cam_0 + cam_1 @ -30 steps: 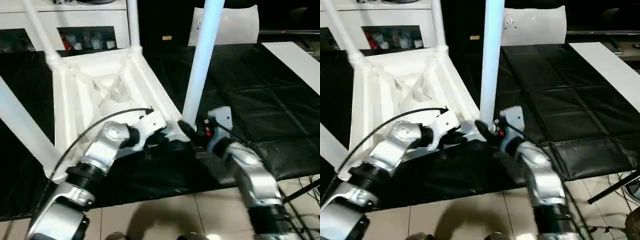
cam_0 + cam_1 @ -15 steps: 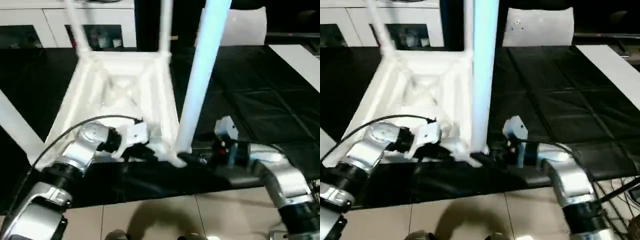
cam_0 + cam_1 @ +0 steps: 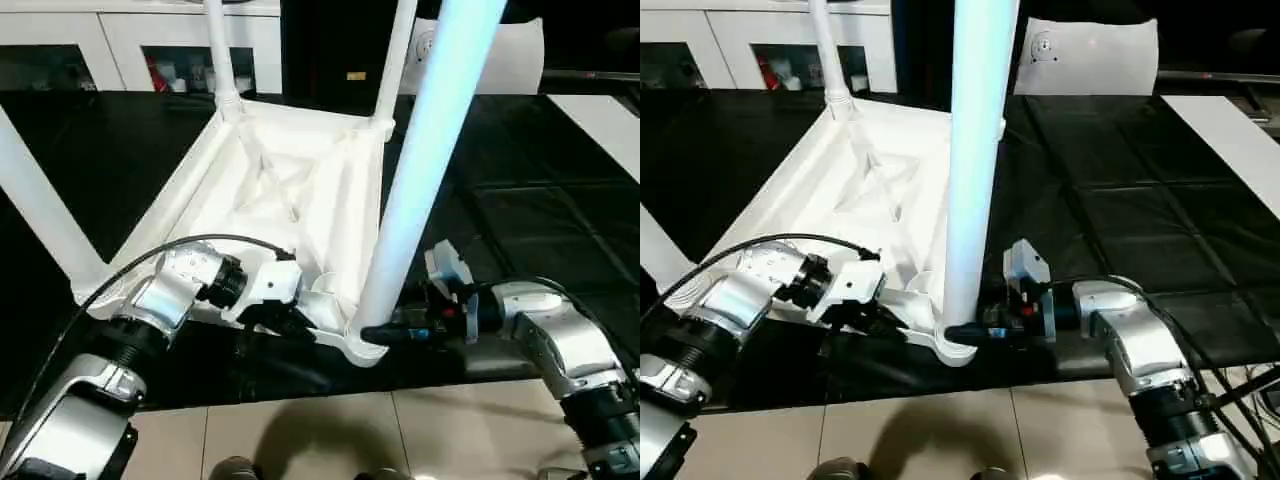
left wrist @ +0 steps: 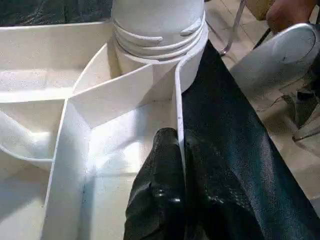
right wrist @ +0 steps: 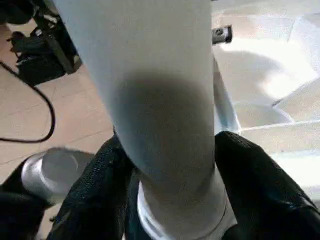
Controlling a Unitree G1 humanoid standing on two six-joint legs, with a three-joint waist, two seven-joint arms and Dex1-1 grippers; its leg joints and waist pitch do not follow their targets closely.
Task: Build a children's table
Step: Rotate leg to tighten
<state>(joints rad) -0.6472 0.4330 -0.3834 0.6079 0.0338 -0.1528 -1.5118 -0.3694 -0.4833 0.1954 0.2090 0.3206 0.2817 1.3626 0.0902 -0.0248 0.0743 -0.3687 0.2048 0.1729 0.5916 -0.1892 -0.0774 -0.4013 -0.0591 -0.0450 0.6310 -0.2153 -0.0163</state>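
**Tabletop swung round, fourth leg in our right claw**

Head views: compared with a second ago, the upturned tabletop [image 3: 290, 200] has turned on the black surface [image 3: 520, 210], so its near corner now points toward us instead of lying farther back. Our arms have swung with it, the right one coming in level from the side. Part of the shift may be our own head moving. The near leg [image 3: 420, 190] stands upright in its corner socket [image 3: 958, 345]; three other legs rise from the remaining corners. We judge the table nearly built, with this last leg being seated or tightened.

Left wrist view: the left claw [image 4: 175, 175] is pinched together on the tabletop's thin rim [image 4: 178, 115], one finger inside, one outside, just beside the leg's ribbed base. That steadies the top.

Right wrist view: the right claw [image 5: 175, 165] has its fingers [image 5: 255, 185] on either side of the leg's lower end, touching it, so we read it as clamped on the leg.

Containers: the sockets each hold a leg. The cabinet [image 3: 90, 50] behind has glass-fronted compartments with small items too unclear to name.
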